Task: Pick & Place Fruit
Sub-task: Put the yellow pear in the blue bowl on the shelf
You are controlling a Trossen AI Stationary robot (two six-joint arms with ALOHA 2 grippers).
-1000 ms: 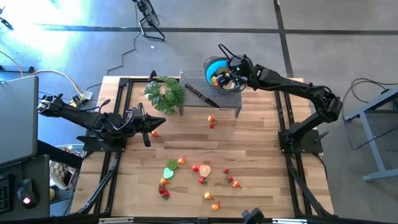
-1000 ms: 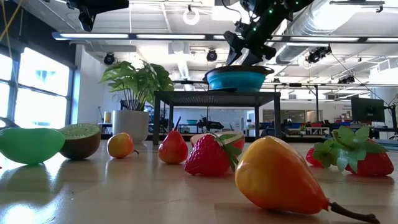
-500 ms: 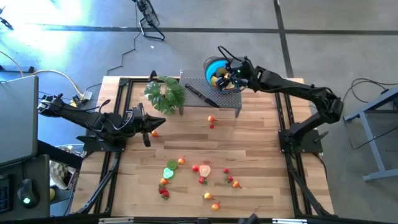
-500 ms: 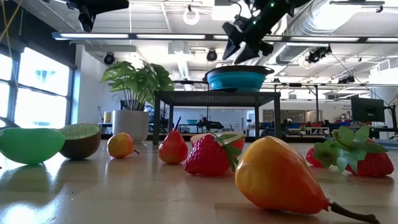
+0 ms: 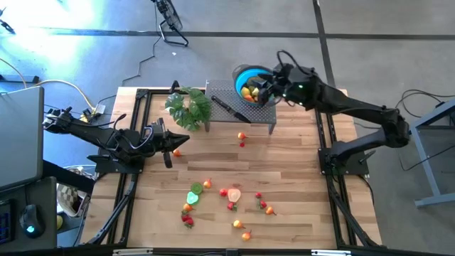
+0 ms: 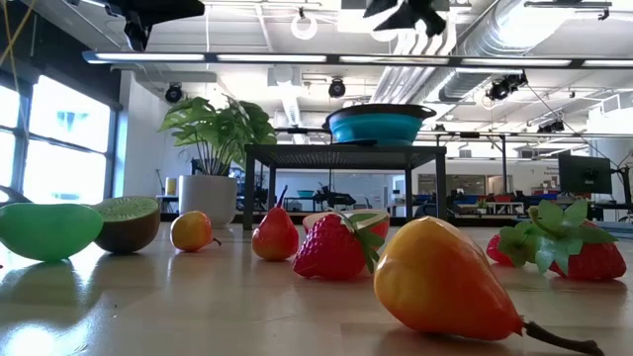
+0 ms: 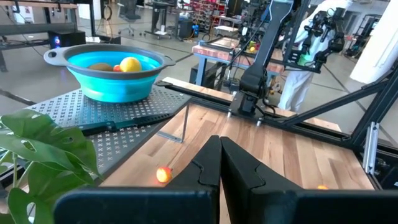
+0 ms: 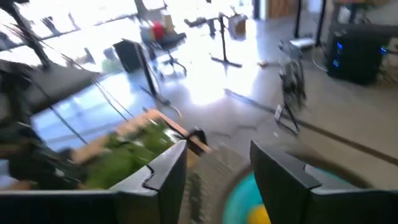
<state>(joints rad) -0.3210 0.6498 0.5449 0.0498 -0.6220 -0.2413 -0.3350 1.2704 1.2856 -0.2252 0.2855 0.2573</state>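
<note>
The right gripper hangs above the blue bowl, which stands on the perforated grey stand at the desk's twelve o'clock edge in the high view. Its fingers stand parted with nothing between them, released; in the right wrist view the bowl's rim and a yellow fruit show just beyond them. In the bowl lie a yellow lemon and a few other pieces. A black-handled knife lies on the stand at about eight o'clock from the bowl, and the leafy plant stands just beside the stand at its nine o'clock end.

The left gripper waits over the desk's nine o'clock side, its fingers clenched together on nothing.

Most of the fruit is still on the desk: a small orange piece and a red bit just at six o'clock of the stand, and a scattered group toward the six o'clock edge, among them a green lime half, a strawberry and a yellow-orange pear. In the low view, the green half, a cut kiwi, a strawberry and a big orange-yellow pear lie nearest the camera
</note>
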